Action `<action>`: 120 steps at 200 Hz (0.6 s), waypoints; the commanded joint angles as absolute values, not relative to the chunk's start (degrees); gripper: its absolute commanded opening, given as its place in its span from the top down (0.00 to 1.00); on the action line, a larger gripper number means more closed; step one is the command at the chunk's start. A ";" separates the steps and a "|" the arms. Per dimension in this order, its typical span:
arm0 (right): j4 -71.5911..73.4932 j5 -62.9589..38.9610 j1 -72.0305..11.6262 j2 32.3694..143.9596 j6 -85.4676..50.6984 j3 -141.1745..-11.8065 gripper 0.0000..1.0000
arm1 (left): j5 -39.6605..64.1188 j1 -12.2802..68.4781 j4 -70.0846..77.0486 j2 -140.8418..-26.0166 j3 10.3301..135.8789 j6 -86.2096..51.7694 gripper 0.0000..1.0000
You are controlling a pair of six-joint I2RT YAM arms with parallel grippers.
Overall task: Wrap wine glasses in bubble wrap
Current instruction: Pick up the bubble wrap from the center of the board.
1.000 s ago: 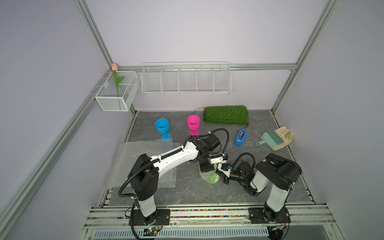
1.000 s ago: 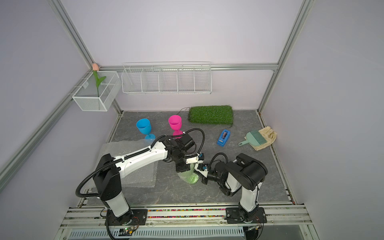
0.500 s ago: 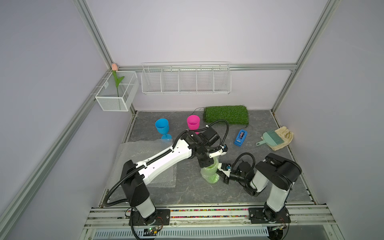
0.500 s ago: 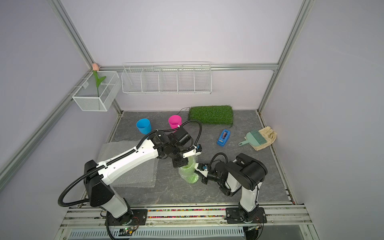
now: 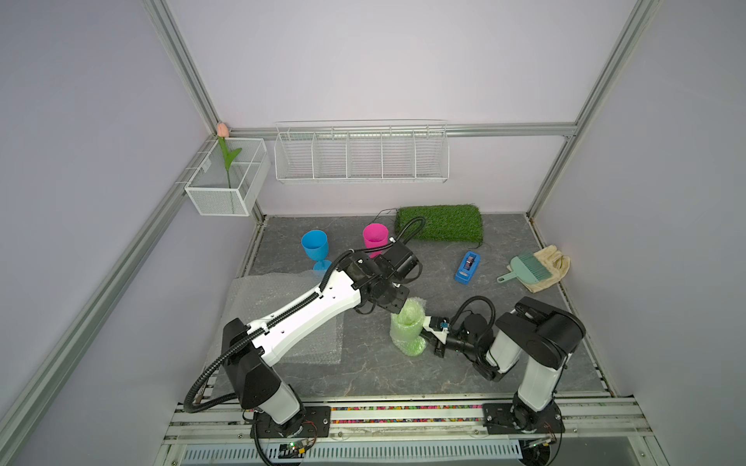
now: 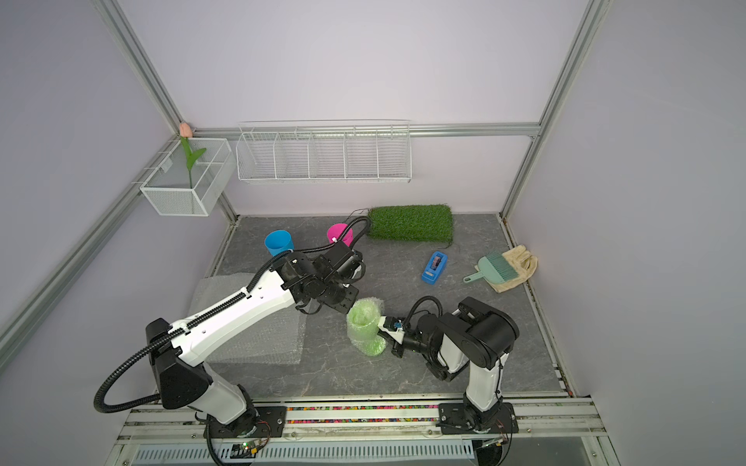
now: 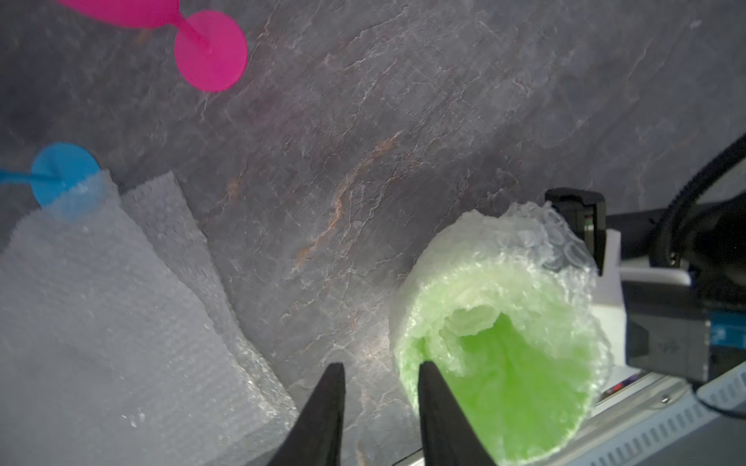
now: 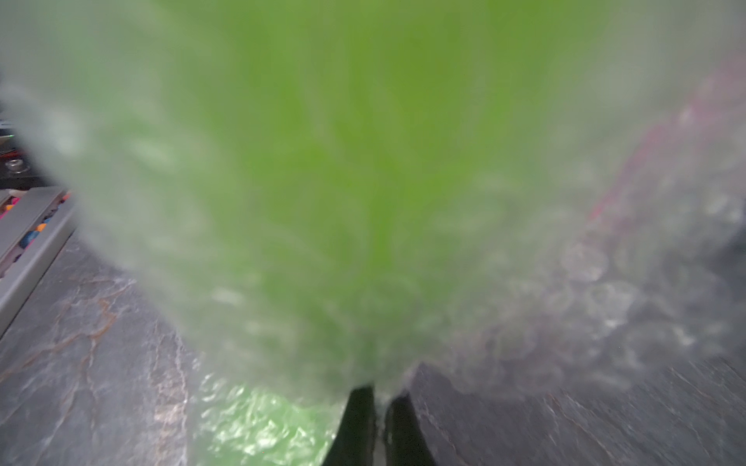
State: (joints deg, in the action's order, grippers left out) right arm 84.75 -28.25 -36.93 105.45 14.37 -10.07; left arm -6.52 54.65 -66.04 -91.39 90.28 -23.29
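Observation:
The lime green wine glass [image 5: 407,327] [image 6: 365,327] stands upright mid-table, rolled in bubble wrap [image 7: 537,250] that rises past its rim. My left gripper [image 7: 381,365] hovers over its left rim, open, with only table showing between the fingers [image 7: 327,407]. Low on the glass's right side, my right gripper [image 8: 379,393] [image 5: 424,329] is shut on the bubble wrap. The blue wine glass [image 5: 315,247] [image 6: 278,242] and the pink wine glass [image 5: 375,236] [image 6: 337,233] stand bare at the back. Spare bubble wrap sheets [image 5: 262,300] [image 7: 101,302] lie flat at the left.
An artificial-grass mat [image 5: 440,222] lies at the back. A blue tape dispenser [image 5: 467,267], a green brush [image 5: 524,269] and a beige glove [image 5: 555,262] lie at the right. Wire baskets [image 5: 361,155] hang on the back wall.
My left gripper has opened, let go of the wrapped green glass and risen above it. The right gripper has kept its hold on the wrap.

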 commanded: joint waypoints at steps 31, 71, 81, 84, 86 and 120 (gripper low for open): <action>82.09 -27.07 -36.57 106.96 14.50 -9.84 0.93 | -1.65 54.62 -62.66 -91.99 83.59 -42.19 0.69; 82.09 -26.34 -36.62 106.79 14.32 -9.77 0.93 | -1.10 54.50 -63.57 -94.12 84.09 -40.99 0.83; 82.09 -25.85 -36.63 106.33 14.11 -9.53 0.93 | -1.11 54.41 -63.70 -94.22 84.19 -40.51 0.89; 82.10 -25.64 -36.62 106.16 13.95 -9.53 0.93 | -1.14 54.34 -63.84 -94.28 84.33 -40.29 0.90; 82.11 -25.42 -36.60 106.06 13.81 -9.50 0.92 | -1.23 54.28 -63.99 -94.26 84.36 -40.15 0.92; 82.09 -23.47 -36.37 103.30 10.74 -8.77 0.53 | -3.40 52.36 -66.85 -93.20 85.52 -37.47 0.98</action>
